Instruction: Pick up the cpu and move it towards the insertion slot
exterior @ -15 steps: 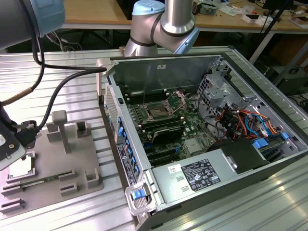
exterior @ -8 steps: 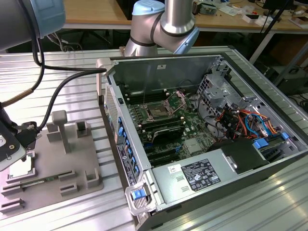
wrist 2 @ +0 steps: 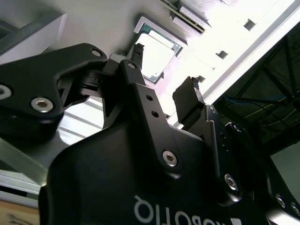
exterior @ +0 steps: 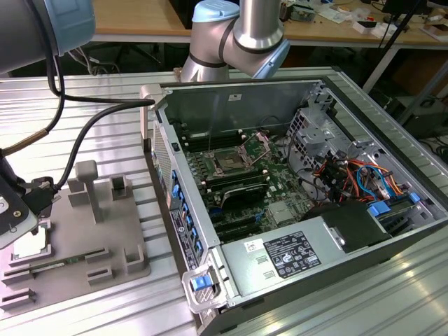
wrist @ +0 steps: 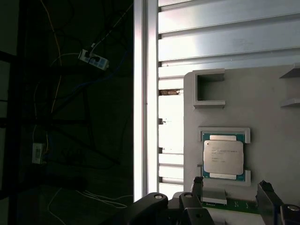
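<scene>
On the exterior view's left, a flat grey tray [exterior: 77, 245] with raised blocks lies on a ribbed aluminium tabletop [exterior: 105, 91]. The cpu [exterior: 29, 246], a small square chip with a pale silvery top, sits flat in a framed recess of that tray, close to the picture's edge. The robot's hand [wrist 2: 164, 70] hangs over that end of the tray. In both wrist views its two black fingers [wrist 2: 187, 96] are spread apart with nothing gripped between them, and the cpu [wrist: 223, 158] lies in its recess just beyond the fingertips, not lifted. The fingertips do not touch the tray. Well apart, toward the exterior view's right, an open computer case [exterior: 315, 94] lies on its side with a green motherboard [exterior: 280, 189] inside. The insertion slot [exterior: 229, 162], a dark square socket in a silvery frame, is near the board's middle. The arm [exterior: 245, 31], grey with pale blue joints, rises behind the case, and a black cable [exterior: 98, 105] loops above the tray.
</scene>
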Controlling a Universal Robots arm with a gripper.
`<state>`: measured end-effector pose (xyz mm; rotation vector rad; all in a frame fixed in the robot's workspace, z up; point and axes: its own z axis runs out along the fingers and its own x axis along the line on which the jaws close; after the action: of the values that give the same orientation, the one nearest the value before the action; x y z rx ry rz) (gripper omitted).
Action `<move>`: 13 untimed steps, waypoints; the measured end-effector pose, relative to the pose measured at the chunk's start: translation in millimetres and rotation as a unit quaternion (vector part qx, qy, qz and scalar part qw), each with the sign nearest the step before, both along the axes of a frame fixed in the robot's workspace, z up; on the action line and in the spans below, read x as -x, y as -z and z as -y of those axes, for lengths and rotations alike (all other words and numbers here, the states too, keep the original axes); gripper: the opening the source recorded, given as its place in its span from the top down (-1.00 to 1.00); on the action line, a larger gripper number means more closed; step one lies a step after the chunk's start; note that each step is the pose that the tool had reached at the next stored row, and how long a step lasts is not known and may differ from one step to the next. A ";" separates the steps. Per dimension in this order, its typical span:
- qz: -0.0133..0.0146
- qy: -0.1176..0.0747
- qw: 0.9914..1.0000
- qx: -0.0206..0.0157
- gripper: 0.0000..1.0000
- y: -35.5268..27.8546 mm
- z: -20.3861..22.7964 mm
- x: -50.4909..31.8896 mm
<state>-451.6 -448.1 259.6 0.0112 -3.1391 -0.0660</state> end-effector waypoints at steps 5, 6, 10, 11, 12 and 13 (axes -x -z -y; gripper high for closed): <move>0.000 0.000 1.000 0.000 -0.09 0.9 0.0 0.0; 0.000 0.000 1.000 0.001 -0.09 1.5 -0.1 0.0; 0.000 0.000 1.000 0.005 -0.09 4.8 -1.3 -0.1; 0.000 0.000 1.000 0.005 -0.09 5.8 -1.5 0.0; 0.000 0.000 1.000 0.006 -0.09 6.1 -1.5 0.0; 0.000 0.000 1.000 0.006 -0.09 6.3 -1.5 0.0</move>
<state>-451.6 -446.6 253.3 0.0112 -3.1390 -0.0476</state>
